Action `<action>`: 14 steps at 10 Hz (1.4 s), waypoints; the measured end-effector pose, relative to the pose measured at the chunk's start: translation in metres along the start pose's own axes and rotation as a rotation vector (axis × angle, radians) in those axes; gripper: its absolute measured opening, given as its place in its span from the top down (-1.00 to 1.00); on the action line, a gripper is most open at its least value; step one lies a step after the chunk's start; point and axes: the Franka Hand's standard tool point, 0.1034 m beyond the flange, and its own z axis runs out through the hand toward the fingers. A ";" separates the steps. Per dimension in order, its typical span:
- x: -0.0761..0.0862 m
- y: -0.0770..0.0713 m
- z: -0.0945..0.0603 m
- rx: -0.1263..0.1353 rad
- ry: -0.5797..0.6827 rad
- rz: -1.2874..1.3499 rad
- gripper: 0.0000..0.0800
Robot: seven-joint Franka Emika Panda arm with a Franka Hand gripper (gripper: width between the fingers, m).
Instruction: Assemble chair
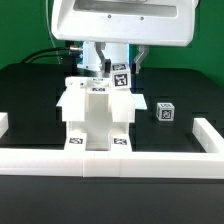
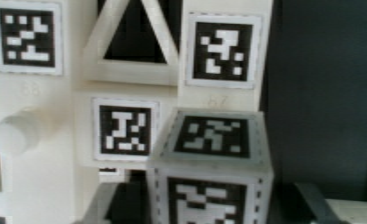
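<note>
End effector (image 1: 104, 68) hangs at top edge of chair (image 1: 97, 115).

The border wall (image 1: 150, 158) closes the front, the chair (image 1: 96, 112) right behind it. A tagged block (image 1: 164, 112) (apart from the chair) stands on the exterior view's right; bare table (image 1: 30, 100) lies on that view's left.

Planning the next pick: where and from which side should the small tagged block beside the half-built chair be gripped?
Probably from straight above, pinching the small block across two opposite upright faces. It is compact and boxy, standing alone on the black table, apart from the chair.
</note>
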 end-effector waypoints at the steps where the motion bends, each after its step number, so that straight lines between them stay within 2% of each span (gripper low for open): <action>1: 0.000 0.000 0.000 0.000 0.000 0.036 0.29; 5: 0.003 -0.010 0.000 0.000 0.012 0.501 0.29; 14: 0.001 -0.016 0.001 0.001 -0.006 1.256 0.29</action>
